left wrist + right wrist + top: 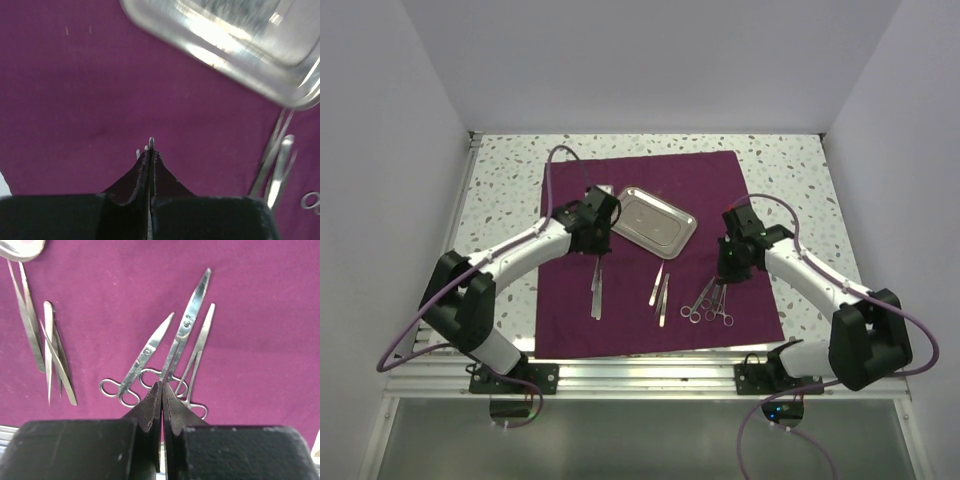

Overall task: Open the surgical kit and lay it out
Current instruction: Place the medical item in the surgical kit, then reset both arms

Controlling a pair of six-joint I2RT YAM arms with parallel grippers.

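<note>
The dark purple cloth [640, 320] lies spread flat. The shiny steel tray [655, 222] sits on its far middle and shows in the left wrist view [240, 45]. My left gripper [597, 245] is beside the tray's left end. It is shut on thin steel tweezers, whose tips [150, 143] poke out past the fingertips. A long steel piece [596, 292] shows just below this gripper. My right gripper [732, 268] is shut with nothing visible between the fingers [162, 390]. It hangs over two pairs of scissors and one ring-handled forceps [170, 355]. Loose tweezers [50, 350] lie left of them.
The speckled tabletop [500, 200] surrounds the cloth. White walls close in the left, right and far sides. An aluminium rail [640, 375] runs along the near edge by the arm bases. More tweezers [275, 170] lie near the tray's corner.
</note>
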